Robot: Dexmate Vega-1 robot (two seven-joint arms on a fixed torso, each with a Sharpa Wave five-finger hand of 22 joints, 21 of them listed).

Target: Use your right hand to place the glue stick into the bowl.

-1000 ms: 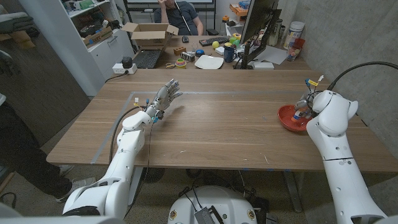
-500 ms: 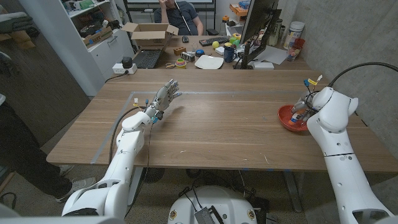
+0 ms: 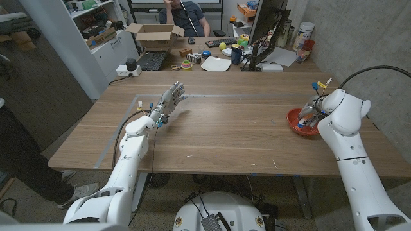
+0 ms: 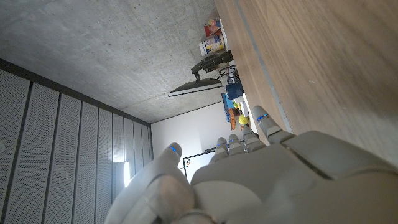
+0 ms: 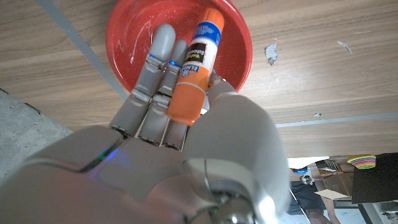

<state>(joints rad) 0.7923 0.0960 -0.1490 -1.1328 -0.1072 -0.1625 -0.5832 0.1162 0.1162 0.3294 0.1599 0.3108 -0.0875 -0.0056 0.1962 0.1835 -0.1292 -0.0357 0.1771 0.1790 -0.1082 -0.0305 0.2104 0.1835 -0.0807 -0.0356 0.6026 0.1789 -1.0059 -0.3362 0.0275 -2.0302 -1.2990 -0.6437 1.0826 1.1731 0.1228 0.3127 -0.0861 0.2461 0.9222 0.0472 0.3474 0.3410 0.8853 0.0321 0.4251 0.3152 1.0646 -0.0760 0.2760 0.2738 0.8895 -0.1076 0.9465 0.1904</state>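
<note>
From the head view I see the right hand (image 3: 313,109) at the red bowl (image 3: 299,122), which sits near the table's (image 3: 244,135) right edge. My own white forearm covers part of the hand, but from here I can still make out the glue stick in its fingers at the bowl. The left hand (image 3: 170,101) stands well apart on the table's left side, fingers spread and reaching away from me, with nothing in it. Behind the table, a cardboard box (image 3: 155,35) and a monitor (image 3: 266,25) stand on a cluttered desk.

In the left wrist view, the left hand (image 4: 261,180) shows from behind — only its fingertips (image 4: 259,116) clear the knuckles, with the far side of the room beyond and bare wood to one side.

The right wrist view confirms it: the right hand (image 5: 180,124) clamps the glue stick (image 5: 196,65) between thumb and fingers. The stick is orange with a white and blue label, and its far end lies over the bowl (image 5: 230,37). Whether it touches the bowl's floor, I cannot tell.
</note>
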